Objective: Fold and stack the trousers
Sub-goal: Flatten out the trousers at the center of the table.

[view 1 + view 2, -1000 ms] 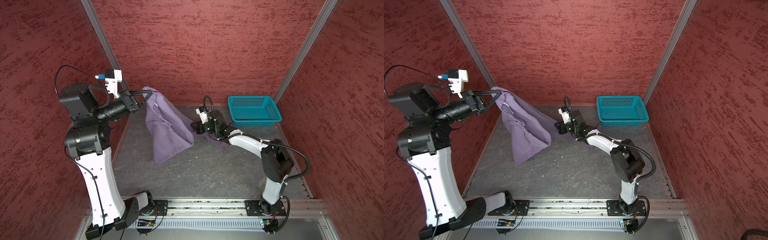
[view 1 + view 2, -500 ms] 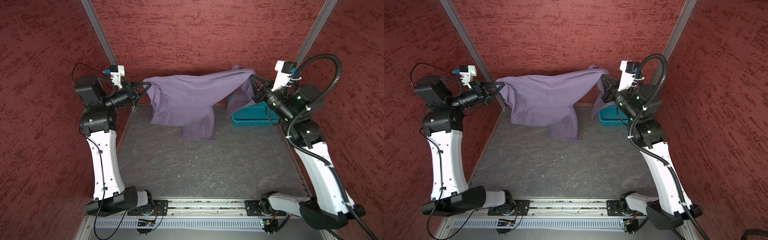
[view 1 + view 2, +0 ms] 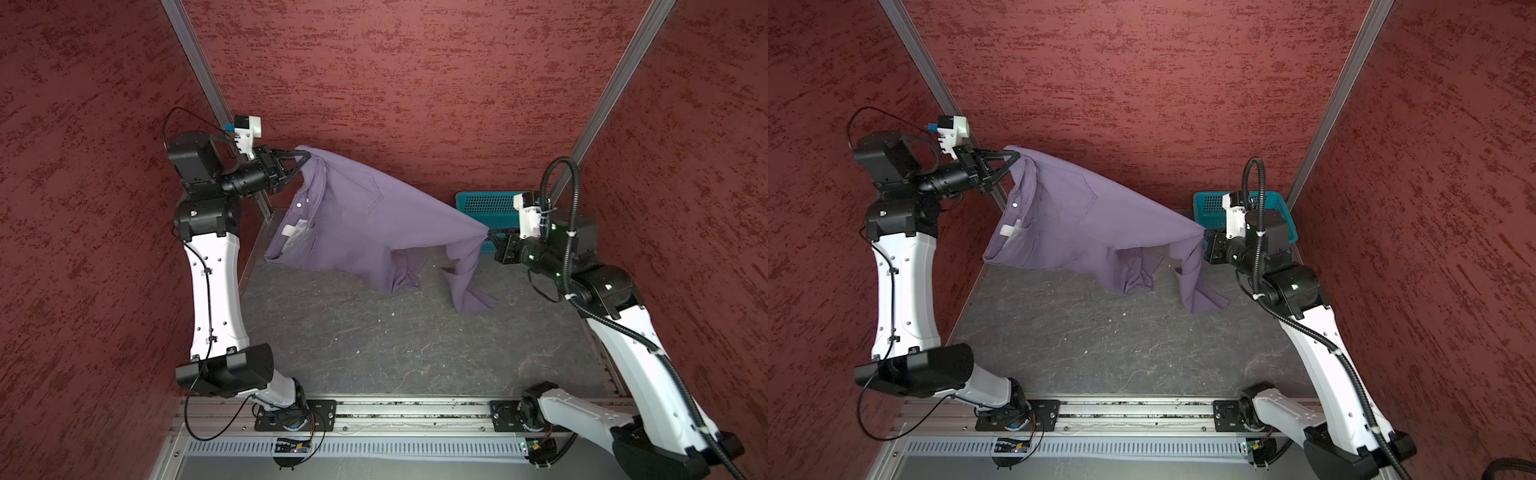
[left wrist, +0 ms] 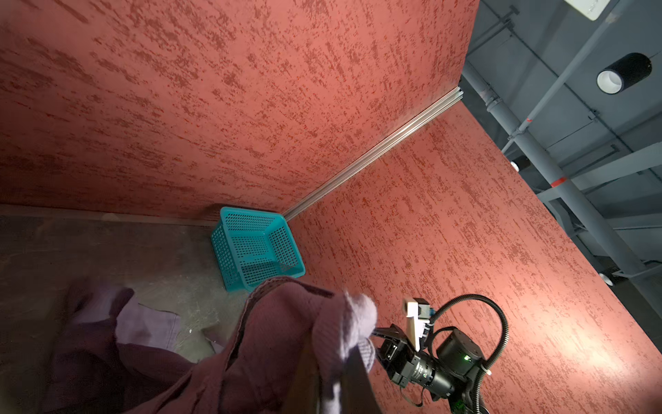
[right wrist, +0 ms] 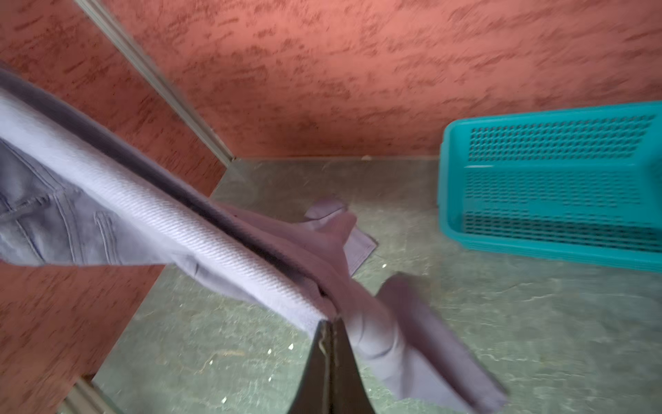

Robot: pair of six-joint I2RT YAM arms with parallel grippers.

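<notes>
Grey tabletop (image 3: 374,340) caught trailing legs of lavender trousers (image 3: 365,216), slung between arms, after right arm dropped lower; lay-down for folding seemed near. Teal basket (image 3: 482,204) sat behind. Waistband corner stayed clenched in left end effector (image 3: 306,155), opposite edge in right end effector (image 3: 490,234).

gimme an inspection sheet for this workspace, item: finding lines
surface: grey mat, scuffed, pale specks scattered
job's things: trousers stretched between both arms, unfolded, leg ends drooping toward the mat
clutter: teal basket in the far corner, nothing in it
grippers: left gripper shut on the trousers' waist; right gripper shut on a leg
cables: black hose loops above the right arm; thin cable loops off the left arm
surroundings: red textured walls, metal corner posts
</notes>
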